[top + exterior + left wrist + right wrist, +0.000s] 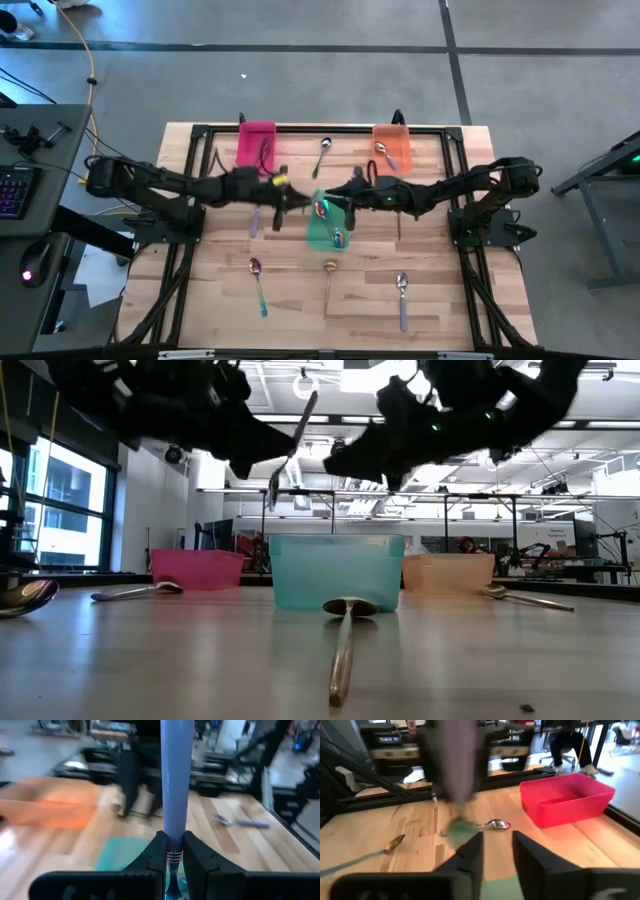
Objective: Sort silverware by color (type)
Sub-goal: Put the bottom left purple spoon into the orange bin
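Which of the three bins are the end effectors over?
The green bin, the middle one nearer the table's front; the pink bin and orange bin sit along the far edge.

A pale wood table (200, 300) holds 3 translucent bins: a pink bin (257, 143) far left, an orange bin (393, 146) far right, and a teal-green bin (327, 225) in the middle. Near the front lie a teal-handled iridescent spoon (258, 284), a gold spoon (329, 281) and a purple-handled silver spoon (402, 299). Both arms are black. The left gripper (174, 851) pinches a lavender-blue handle (176, 780).
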